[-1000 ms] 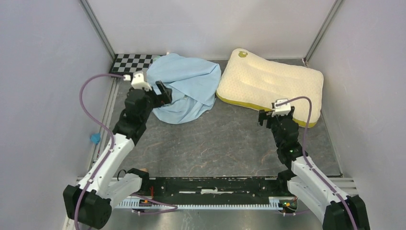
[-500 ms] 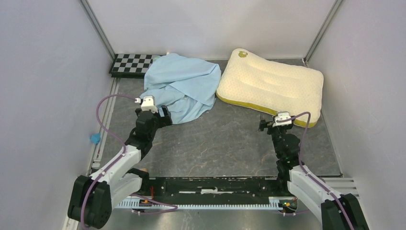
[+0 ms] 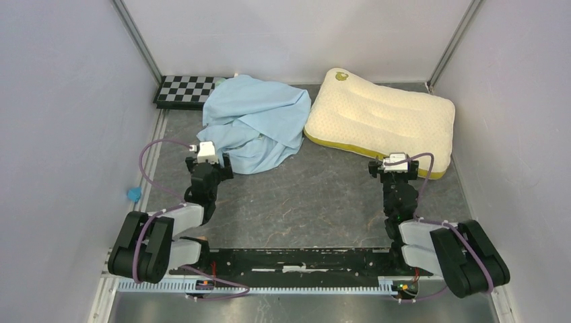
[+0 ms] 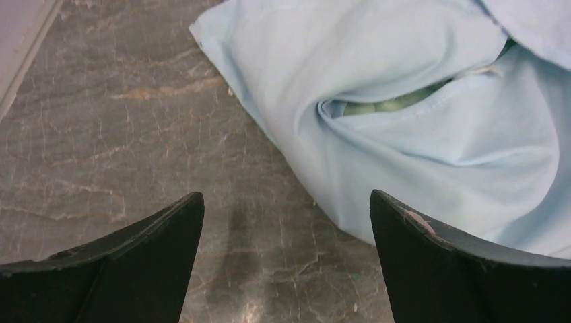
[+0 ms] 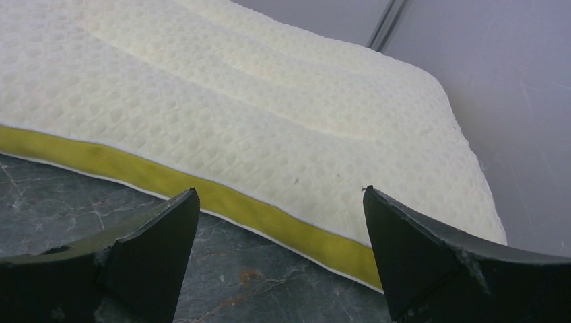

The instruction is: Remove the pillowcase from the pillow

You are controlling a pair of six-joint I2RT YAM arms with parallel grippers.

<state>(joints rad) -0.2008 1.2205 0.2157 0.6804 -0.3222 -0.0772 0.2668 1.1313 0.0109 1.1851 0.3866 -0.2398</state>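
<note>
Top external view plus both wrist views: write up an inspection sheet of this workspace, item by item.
Surface: dark marbled table, dry, no spills seen.
Job's things: pillowcase off, crumpled in a heap at far left, pale green flap showing in a fold; bare pillow lying flat at far right, right beside it.
Clutter: checkerboard at the far left corner, partly under the pillowcase; small teal object at the left edge.
Grippers: left gripper open, fingers empty, just short of the pillowcase; right gripper open, empty, facing the pillow's yellow band.
Cables: purple cables looped free at each wrist, not snagged.
Surroundings: pale walls on three sides, metal corner posts.
</note>
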